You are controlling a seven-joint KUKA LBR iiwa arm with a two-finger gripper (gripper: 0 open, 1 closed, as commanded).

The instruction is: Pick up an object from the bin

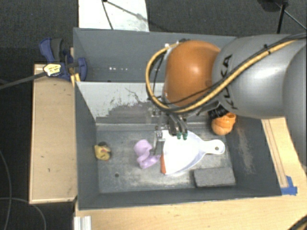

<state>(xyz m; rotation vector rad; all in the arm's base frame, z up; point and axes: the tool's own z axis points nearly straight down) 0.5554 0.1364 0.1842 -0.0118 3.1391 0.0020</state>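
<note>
Reaching in from the right, the arm (261,75) is bent down over the middle of the bin (124,182).
The gripper (165,140) is lowered beneath the orange wrist cover (189,71) (looped by a yellow cable), at the left edge of a white scoop (184,156) and just beside a purple lump (144,152); whether it is apart or together cannot be told. A small yellow thing (102,151) is seen well apart at the left, an orange thing (223,124) by the right wall, a grey block (214,177) at the front.
</note>
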